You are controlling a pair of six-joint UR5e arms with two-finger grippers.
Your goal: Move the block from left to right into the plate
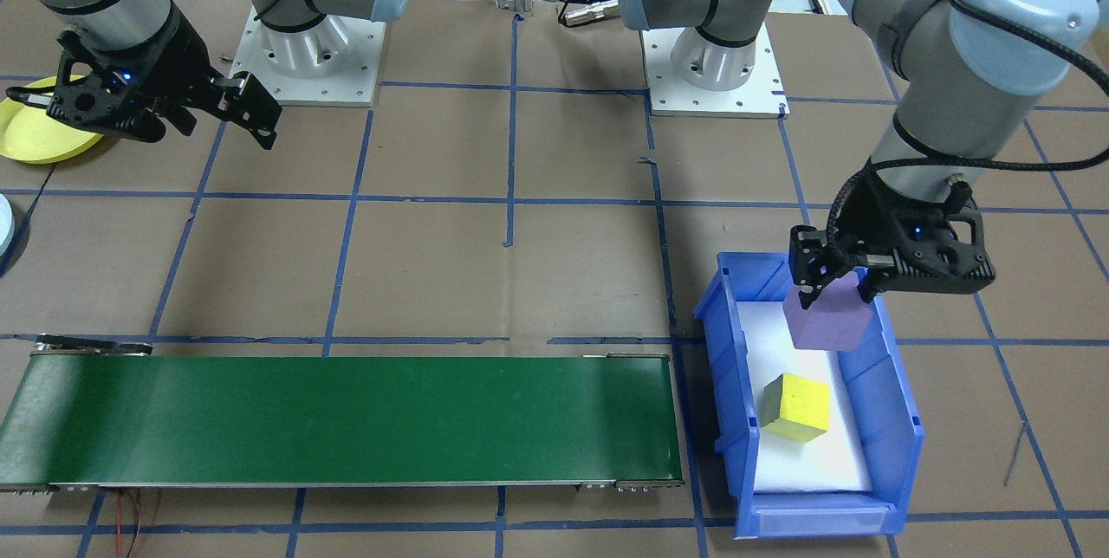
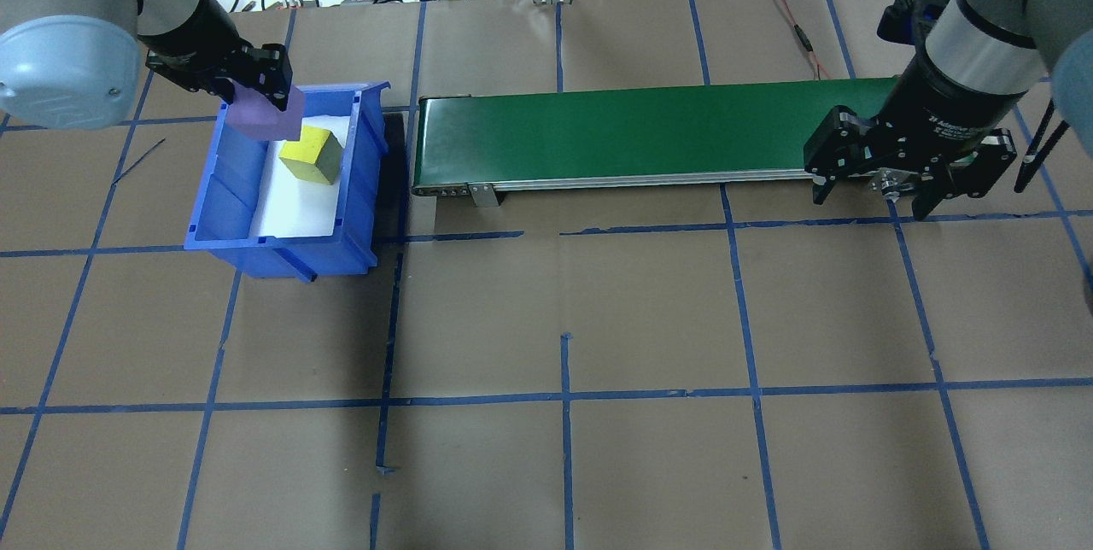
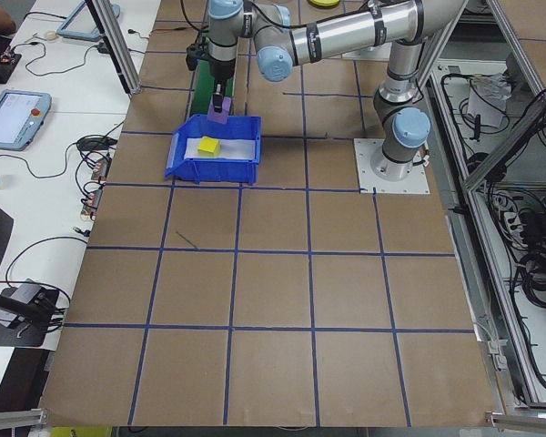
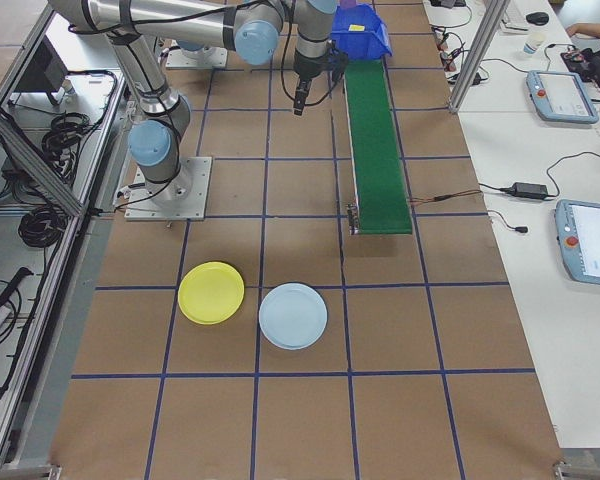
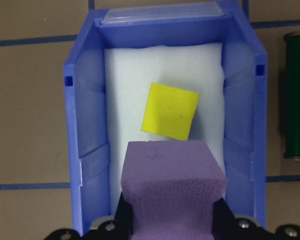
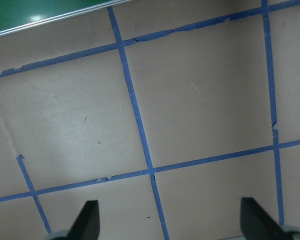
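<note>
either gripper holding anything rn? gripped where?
Left gripper holds the purple block by its upper part, fingers on opposite sides, above the blue bin. Right gripper is open, empty.

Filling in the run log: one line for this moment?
left gripper: holds purple block over blue bin | yellow block: in bin | right gripper: open

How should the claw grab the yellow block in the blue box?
Probably from straight above, pinching two opposite flat sides. The yellow block lies flat on the white pad in the blue bin, turned a little askew, so the claw should twist to match. Its top is open, with space around its sides. The left claw already holds the purple block, so that goes first.
</note>
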